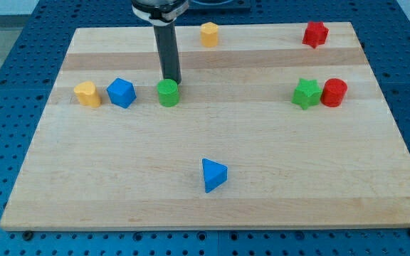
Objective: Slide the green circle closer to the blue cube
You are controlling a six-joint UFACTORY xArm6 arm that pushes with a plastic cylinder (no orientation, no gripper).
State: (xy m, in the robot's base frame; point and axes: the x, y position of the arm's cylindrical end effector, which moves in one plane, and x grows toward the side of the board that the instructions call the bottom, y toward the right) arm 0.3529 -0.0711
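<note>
Eight blocks lie on the wooden board [212, 213]. At the left of the frame, in one row, stand a yellow block [87, 94], the blue cube [121, 93] and the green circle [168, 93]. The circle is near the cube but apart from it, with bare wood between them. My tip [173, 80] is a plain rod with nothing to open or close; it holds nothing and stands just behind the circle, toward its upper right edge, touching it or almost so.

To do the step well, I judge the tip should first come fully to the right side of the circle, at the level of its middle, and then push straight to the frame's left. A push from the upper edge would send the circle down and out of line with the cube. The push should be short and slow, since the cube touches or nearly touches the yellow block and a hard contact may shift both.

A blue triangle [213, 175] lies at lower centre, well away from the path.
</note>
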